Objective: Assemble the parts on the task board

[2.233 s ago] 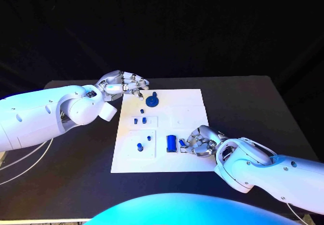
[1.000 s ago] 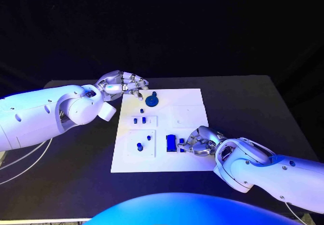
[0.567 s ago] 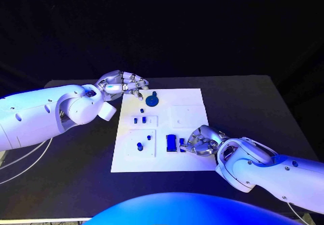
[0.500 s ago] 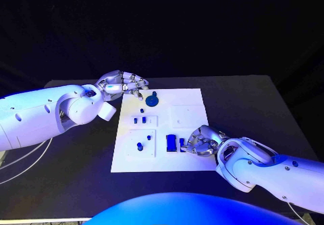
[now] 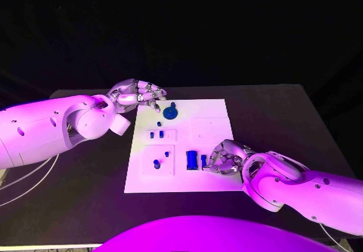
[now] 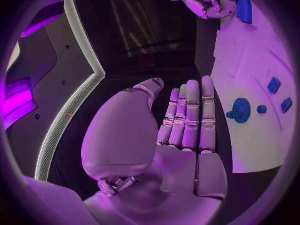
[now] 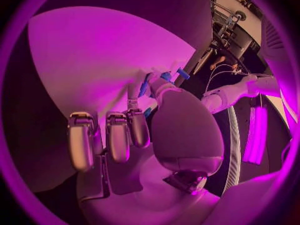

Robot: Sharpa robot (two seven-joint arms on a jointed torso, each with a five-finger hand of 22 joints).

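Black bench point(image 5: 287, 115) under a white task board point(image 5: 212, 110) at its middle. Left hand point(image 5: 140, 94) just off the board's far left corner, flat and released, fingers straight and side by side in the left wrist view point(image 6: 187, 117) — nothing held. Right hand point(image 5: 225, 157) low over the board's near right part, fingers curled down beside the long blue part point(image 5: 192, 160); cannot tell whether anything is pinched. Round blue part point(image 5: 171, 112) at the far edge; small blue parts point(image 5: 157, 135) scattered in the left column.
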